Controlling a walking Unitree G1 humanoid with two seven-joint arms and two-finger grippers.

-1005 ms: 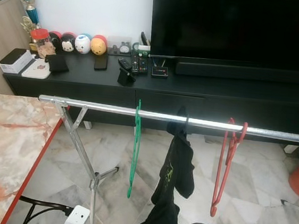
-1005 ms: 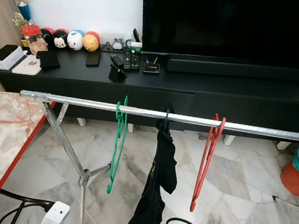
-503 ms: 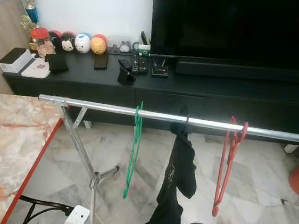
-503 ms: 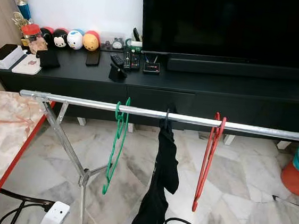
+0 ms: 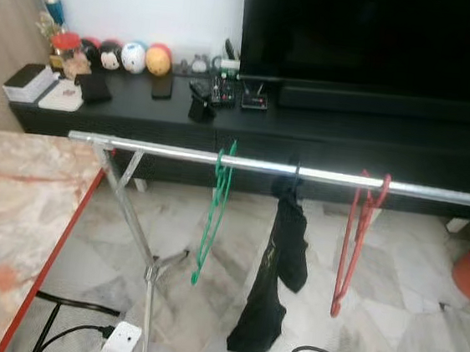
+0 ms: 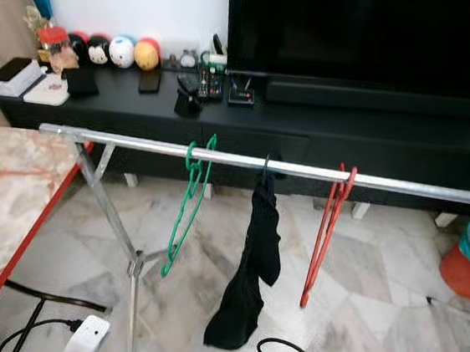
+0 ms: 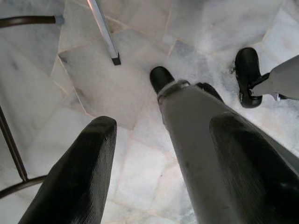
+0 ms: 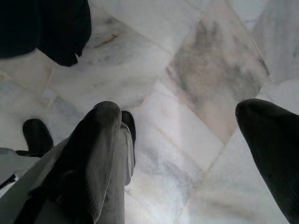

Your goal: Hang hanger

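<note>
Since both arms hang down at the robot's sides, places below are given from the two grippers.

Left gripper (image 7: pixel 161 158): released, fingers spread and holding nothing; it points at the marble floor (image 7: pixel 103 79) beside the robot's own leg, far below the rail.

Right gripper (image 8: pixel 187 154): likewise spread and empty, aimed at the floor, with the hem of a dark garment (image 8: pixel 44 28) just ahead of it.

Rail (image 5: pixel 286 169): a silver bar well above and forward of both grippers, running across in front of a black TV cabinet (image 5: pixel 372 148).

Green hanger (image 5: pixel 211 216): hooked on the rail, tilted off plumb, up and ahead of the left gripper.

Black garment (image 5: pixel 275 273): hanging between the two hangers.

Red hanger (image 5: pixel 354 243): hooked on the rail, up and ahead of the right gripper.

Step in hand: judged finished or nearly so, as every hanger in view sits on the rail.

Doing it well: check each hook fully crosses the bar, let the tilted green one settle, and keep both arms low and clear.
</note>
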